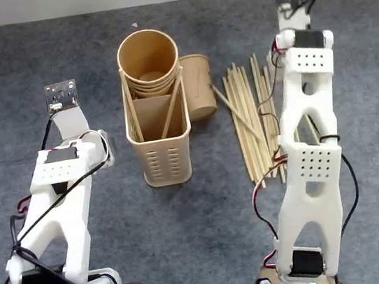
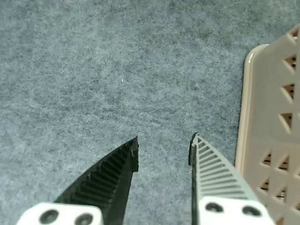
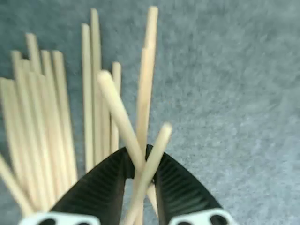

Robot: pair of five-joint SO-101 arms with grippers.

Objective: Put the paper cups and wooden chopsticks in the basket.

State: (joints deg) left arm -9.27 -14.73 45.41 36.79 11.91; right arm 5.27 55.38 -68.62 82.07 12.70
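A beige slotted basket point(image 1: 168, 163) stands mid-table. Its far compartment holds a stack of brown paper cups point(image 1: 148, 59), and two wooden chopsticks point(image 1: 171, 113) lean in the near compartment. One more paper cup point(image 1: 199, 88) lies on its side against the basket's right. Several loose chopsticks point(image 1: 247, 123) lie to the right, under the right arm. My right gripper point(image 3: 138, 151) is shut on two crossed chopsticks point(image 3: 117, 108), just above the pile point(image 3: 47, 103). Over bare carpet beside the basket wall point(image 2: 272, 140), my left gripper point(image 2: 165, 139) is open and holds nothing.
Grey carpet covers the whole table. The left arm point(image 1: 59, 195) stands left of the basket and the right arm point(image 1: 311, 153) stretches over the chopstick pile. Open carpet lies in front of the basket and at the far left.
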